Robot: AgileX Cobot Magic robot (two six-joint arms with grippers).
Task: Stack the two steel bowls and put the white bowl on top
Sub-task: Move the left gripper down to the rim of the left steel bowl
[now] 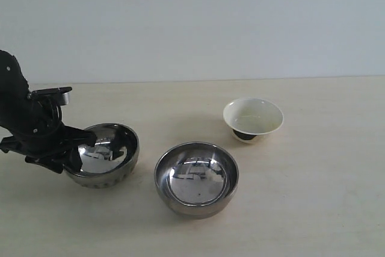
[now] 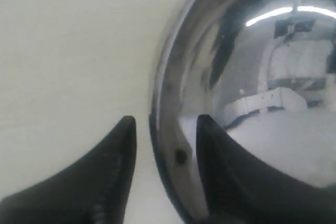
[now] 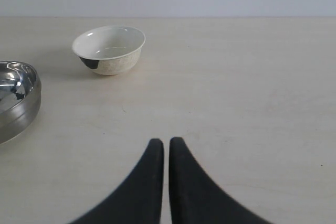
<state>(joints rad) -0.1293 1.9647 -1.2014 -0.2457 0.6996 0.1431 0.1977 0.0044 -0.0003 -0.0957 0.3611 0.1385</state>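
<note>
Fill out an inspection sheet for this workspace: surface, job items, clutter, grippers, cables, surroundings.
Surface: pale beige table, bare apart from three bowls.
Job's things: left steel bowl, middle steel bowl and white bowl all stand apart from one another, nothing stacked yet. All three look empty.
Clutter: nothing seen.
Grippers: left gripper straddles the left steel bowl's rim, one finger inside and one outside. The jaws look open, with table showing between the outer finger and the bowl wall. Right gripper is shut on nothing, over bare table, well clear of the white bowl.
Cables: nothing seen.
Surroundings: plain pale wall behind the table.
</note>
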